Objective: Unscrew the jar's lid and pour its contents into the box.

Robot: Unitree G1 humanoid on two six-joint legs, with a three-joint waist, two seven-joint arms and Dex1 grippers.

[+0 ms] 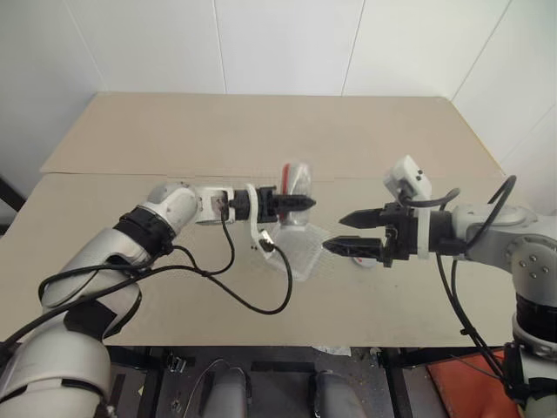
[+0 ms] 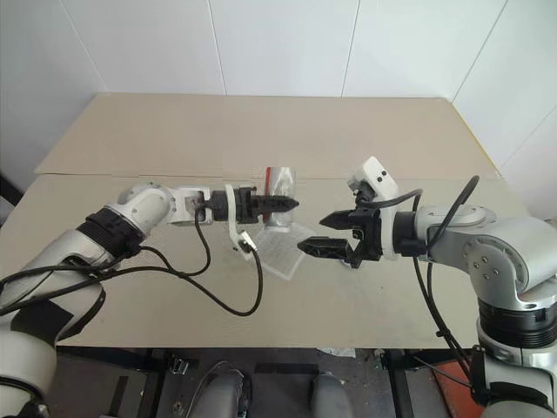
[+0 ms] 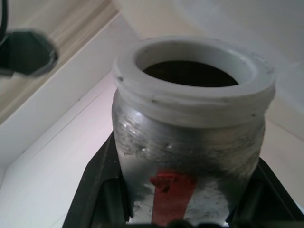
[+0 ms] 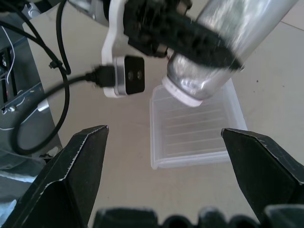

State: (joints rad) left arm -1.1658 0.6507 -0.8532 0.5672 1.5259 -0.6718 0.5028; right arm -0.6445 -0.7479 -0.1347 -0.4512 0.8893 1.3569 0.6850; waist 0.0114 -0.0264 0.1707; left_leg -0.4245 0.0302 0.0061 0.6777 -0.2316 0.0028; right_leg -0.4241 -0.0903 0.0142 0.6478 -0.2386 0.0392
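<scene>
The left gripper [image 1: 300, 203] has its fingers pinching the jar [image 1: 296, 178], which is tilted with its open mouth over the box [image 4: 194, 128] on the counter [image 1: 261, 131]. At 3 o'clock from the jar, the right gripper [image 1: 348, 232] hangs with fingers spread, empty.

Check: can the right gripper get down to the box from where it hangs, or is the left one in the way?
Probably yes. The right gripper hangs open beside the box, whose near side lies bare. The left gripper holds the jar, mouth down, over the far part.
</scene>
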